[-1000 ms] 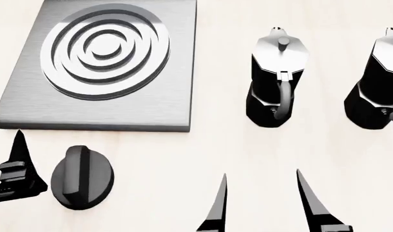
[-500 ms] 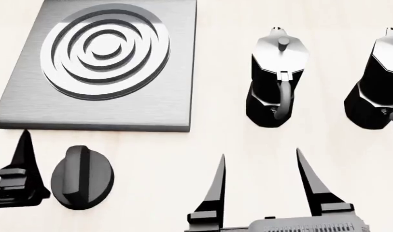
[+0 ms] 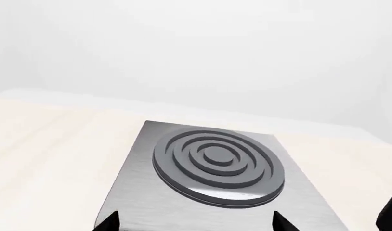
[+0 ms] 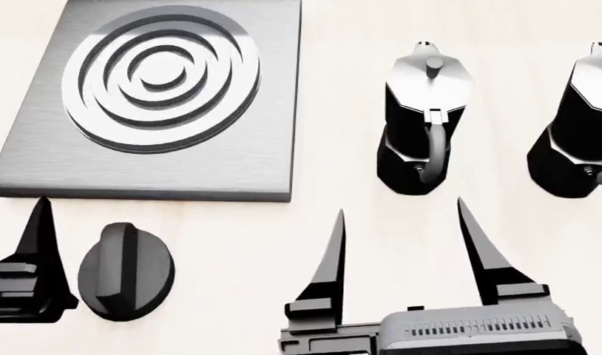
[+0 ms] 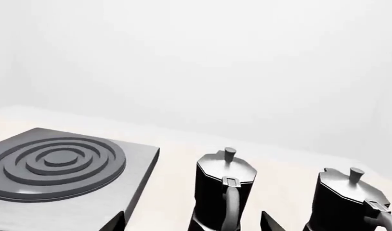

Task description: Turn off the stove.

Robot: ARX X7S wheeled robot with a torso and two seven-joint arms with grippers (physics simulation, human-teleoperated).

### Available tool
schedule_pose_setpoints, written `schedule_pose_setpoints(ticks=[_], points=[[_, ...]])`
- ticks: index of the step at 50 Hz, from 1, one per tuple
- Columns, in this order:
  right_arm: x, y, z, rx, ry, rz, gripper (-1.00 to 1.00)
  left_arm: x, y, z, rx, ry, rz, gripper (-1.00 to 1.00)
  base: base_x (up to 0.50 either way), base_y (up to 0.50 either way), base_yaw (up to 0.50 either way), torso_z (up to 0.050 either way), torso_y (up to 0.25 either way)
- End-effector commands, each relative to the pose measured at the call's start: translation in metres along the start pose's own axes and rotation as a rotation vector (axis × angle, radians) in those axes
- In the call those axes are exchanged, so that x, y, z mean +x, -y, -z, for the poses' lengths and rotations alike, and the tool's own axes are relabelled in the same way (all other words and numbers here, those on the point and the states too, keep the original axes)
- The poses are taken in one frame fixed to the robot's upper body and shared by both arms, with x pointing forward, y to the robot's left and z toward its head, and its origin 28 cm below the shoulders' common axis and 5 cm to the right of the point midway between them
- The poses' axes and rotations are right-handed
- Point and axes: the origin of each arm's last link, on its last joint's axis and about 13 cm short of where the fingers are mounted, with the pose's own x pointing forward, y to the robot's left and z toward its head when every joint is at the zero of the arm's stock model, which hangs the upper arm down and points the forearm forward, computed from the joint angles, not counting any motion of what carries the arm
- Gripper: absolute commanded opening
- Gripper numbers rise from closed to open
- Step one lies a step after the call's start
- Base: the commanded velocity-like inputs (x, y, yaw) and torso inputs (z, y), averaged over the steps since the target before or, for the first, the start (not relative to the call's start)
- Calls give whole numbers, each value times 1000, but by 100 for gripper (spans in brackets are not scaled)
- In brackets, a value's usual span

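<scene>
The stove (image 4: 153, 96) is a flat grey metal plate with concentric burner rings at the far left. It also shows in the left wrist view (image 3: 215, 166) and the right wrist view (image 5: 55, 163). Its round black ridged knob (image 4: 126, 272) lies on the table in front of it. My left gripper (image 3: 196, 224) is open and empty. In the head view only one of its fingers (image 4: 41, 240) shows, just left of the knob and apart from it. My right gripper (image 4: 400, 211) is open and empty, right of the knob.
Two black-and-silver moka pots stand at the right, one (image 4: 419, 118) just beyond my right gripper and the other (image 4: 577, 126) at the frame edge. Both show in the right wrist view (image 5: 225, 192) (image 5: 347, 202). The table is pale wood (image 4: 242, 244).
My right gripper has moved forward, toward the nearer moka pot, and its body has come into view. My left gripper has edged right, toward the knob. The knob has not turned.
</scene>
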Motion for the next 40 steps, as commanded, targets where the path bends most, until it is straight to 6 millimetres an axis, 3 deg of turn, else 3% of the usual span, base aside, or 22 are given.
schedule_pose_setpoints(ticks=[1, 40], points=[[5, 2, -6, -8, 20, 0, 100, -1, 1, -6, -7, 14, 13, 100, 0, 0, 0, 0, 0], [15, 4, -32, -36, 85, -17, 100, 2, 5, -32, -41, 80, 22, 100, 0, 0, 0, 0, 0]])
